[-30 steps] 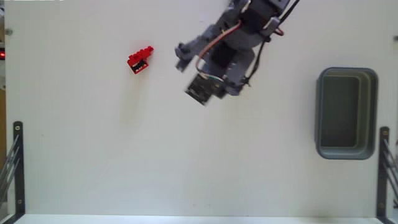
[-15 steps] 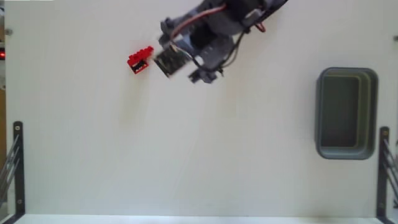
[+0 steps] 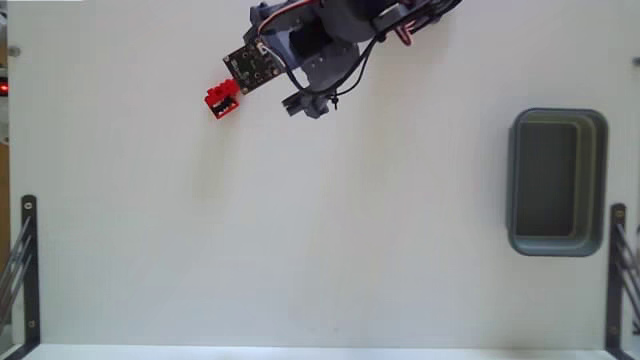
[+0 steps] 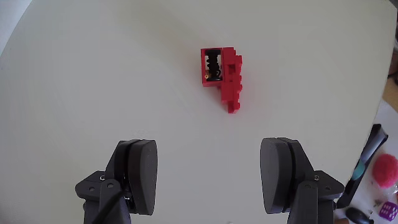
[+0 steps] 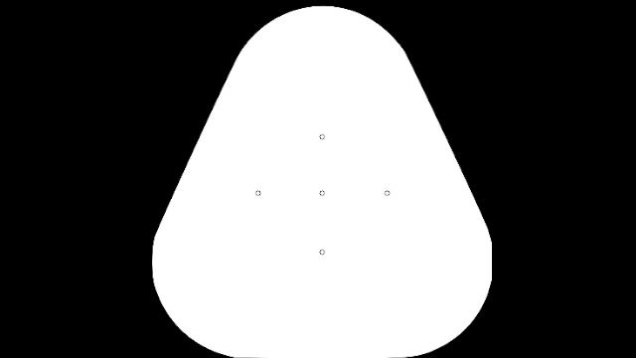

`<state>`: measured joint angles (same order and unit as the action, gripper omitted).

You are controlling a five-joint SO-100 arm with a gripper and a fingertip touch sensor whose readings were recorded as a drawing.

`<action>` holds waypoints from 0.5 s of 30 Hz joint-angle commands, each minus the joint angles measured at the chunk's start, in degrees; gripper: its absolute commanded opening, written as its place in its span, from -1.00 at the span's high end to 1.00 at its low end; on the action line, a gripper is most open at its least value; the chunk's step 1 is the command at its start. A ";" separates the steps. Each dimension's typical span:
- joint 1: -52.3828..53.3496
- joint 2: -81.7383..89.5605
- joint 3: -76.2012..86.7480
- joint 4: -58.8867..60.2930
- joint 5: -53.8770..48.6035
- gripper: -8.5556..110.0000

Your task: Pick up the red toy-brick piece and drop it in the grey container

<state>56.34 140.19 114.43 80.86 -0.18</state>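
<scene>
White table (image 3: 300, 250) bears the red toy-brick piece (image 3: 224, 98) and grey container (image 3: 557, 235).

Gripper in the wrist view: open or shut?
Open: the gripper has its two pads wide apart, bare table between them, the red toy-brick piece ahead, untouched.

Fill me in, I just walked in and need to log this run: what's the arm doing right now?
A single robot arm is reaching for the red toy-brick piece, which lies on the white table near the top left in the fixed view. The claw is open and hangs just short of the brick, not touching it. The grey container sits far off at the right edge of that view, with nothing visible inside. Nothing has been picked up yet.
</scene>
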 commanded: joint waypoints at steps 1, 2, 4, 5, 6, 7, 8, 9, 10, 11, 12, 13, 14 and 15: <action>1.19 1.93 0.12 1.10 0.18 -1.00; 1.19 1.93 0.12 1.10 0.18 -1.00; 0.92 1.93 0.12 1.10 0.18 -1.00; 0.45 1.93 0.12 1.10 0.18 -1.00; 0.08 1.93 0.12 1.10 0.18 -1.00; -0.44 1.93 0.12 1.10 0.18 -1.00; -0.64 1.93 0.12 1.10 0.18 -1.00; -0.64 1.93 0.12 1.10 0.18 -1.00; -0.64 1.93 0.12 1.10 0.18 -1.00; -0.64 1.93 0.12 1.10 0.18 -1.00; -0.64 1.93 0.12 1.10 0.18 -1.00; -0.64 1.93 0.12 1.10 0.18 -1.00; -0.64 1.93 0.12 1.10 0.18 -1.00; -0.64 1.93 0.12 1.10 0.18 -1.00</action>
<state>55.28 140.19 114.43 80.86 -0.18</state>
